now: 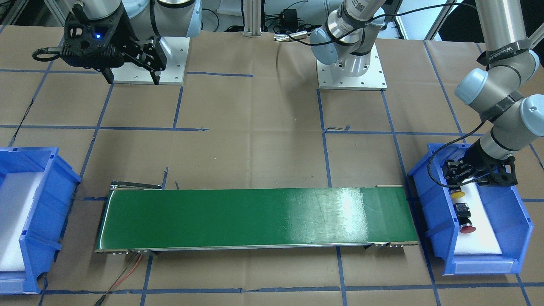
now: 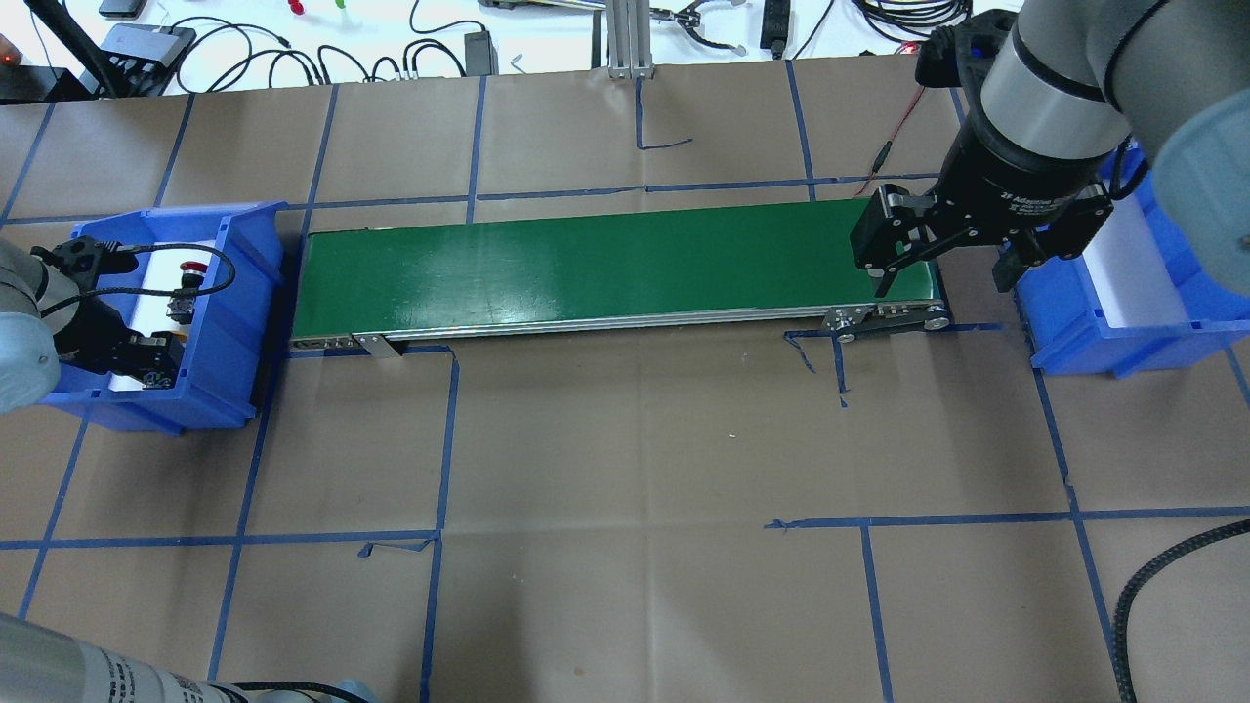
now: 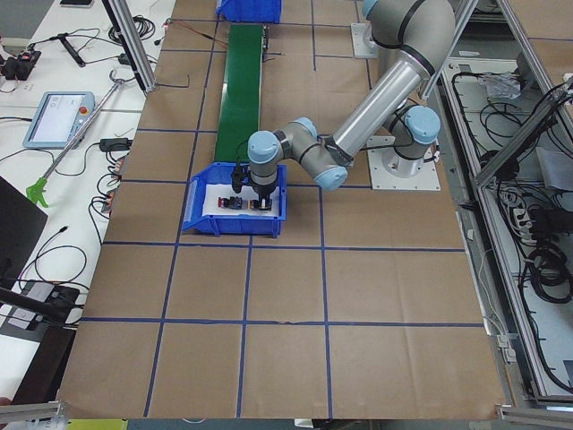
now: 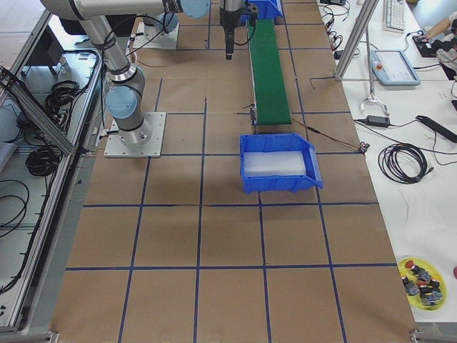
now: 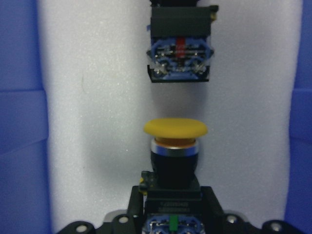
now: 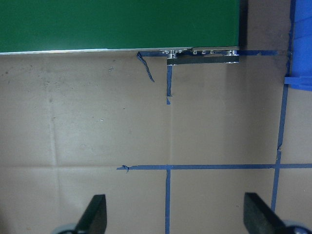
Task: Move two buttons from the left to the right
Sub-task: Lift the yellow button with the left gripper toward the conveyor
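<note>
The yellow-capped button [image 1: 457, 194] and the red-capped button [image 1: 466, 221] lie on white foam in the blue bin [image 1: 429, 204] on my left side. My left gripper [image 1: 455, 187] reaches down into this bin. In the left wrist view its fingers [image 5: 134, 204] close on the grey contact block of the yellow button [image 5: 175, 129], which rests on the foam. The red button's contact block [image 5: 179, 48] lies just beyond it. My right gripper [image 2: 937, 278] is open and empty, hovering over the brown paper beside the green conveyor belt [image 2: 605, 264].
A second blue bin [image 2: 1104, 342] with bare white foam stands past the belt's right end, beside my right gripper. Brown paper with blue tape lines covers the table [image 2: 635, 469]. A red wire [image 1: 131, 267] trails from the belt's end.
</note>
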Controlling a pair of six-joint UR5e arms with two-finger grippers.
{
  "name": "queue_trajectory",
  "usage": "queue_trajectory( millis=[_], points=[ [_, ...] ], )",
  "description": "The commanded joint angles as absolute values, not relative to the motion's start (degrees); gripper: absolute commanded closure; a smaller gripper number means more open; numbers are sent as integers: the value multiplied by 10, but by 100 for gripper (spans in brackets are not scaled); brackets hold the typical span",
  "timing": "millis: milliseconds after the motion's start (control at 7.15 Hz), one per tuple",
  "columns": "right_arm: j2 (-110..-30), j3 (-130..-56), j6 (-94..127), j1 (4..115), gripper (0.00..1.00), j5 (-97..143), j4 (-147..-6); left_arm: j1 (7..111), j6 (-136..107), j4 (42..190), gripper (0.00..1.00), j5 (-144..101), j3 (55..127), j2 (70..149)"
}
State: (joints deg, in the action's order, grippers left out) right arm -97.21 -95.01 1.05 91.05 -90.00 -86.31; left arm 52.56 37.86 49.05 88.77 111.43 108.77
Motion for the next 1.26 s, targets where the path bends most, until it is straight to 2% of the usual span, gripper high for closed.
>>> queue_trajectory(
  millis=[0,140,420,840,1119],
  points=[
    [-972,-950,11,911,0,-900,-863,526,376,490,92,888,1106,1085],
    [-972,-950,11,911,0,-900,-863,526,375,491,96,887,1098,1078],
    [-972,-950,11,911,0,-900,-864,530,377,554,97,888,1049,1050],
    [-971,-950,11,911,0,-900,-864,533,371,815,97,889,869,1033],
    [-971,-951,11,911,0,-900,-864,573,347,844,97,902,823,1037]
  ],
)
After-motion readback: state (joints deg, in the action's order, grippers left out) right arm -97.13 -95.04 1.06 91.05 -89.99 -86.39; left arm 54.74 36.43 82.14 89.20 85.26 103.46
